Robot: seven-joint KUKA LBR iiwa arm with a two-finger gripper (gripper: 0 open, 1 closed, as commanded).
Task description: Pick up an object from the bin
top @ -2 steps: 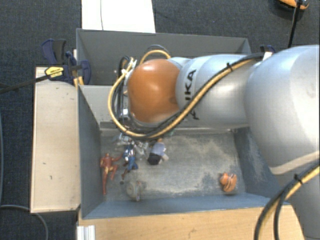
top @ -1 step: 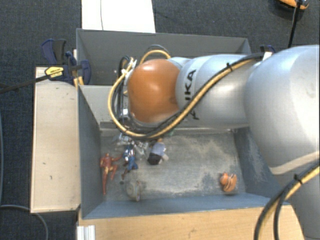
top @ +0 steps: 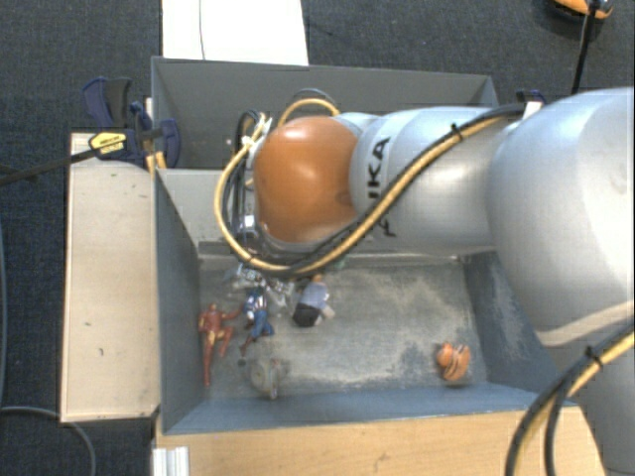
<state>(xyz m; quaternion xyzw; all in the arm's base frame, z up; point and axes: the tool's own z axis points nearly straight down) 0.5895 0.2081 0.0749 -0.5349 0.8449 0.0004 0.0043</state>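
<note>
My gripper reaches down under the arm's orange cover at the left of the bin floor, mostly hidden by it. Right below it lies a small blue and red toy figure. Just to the right of the gripper sits a small toy with an orange top, a white middle and a black base. A red toy figure lies to the left of the blue one, close to the left wall.
A grey crumpled thing rests near the front wall, below the figures. An orange and white rounded toy sits at the front right. The arm spans the bin's back and right side.
</note>
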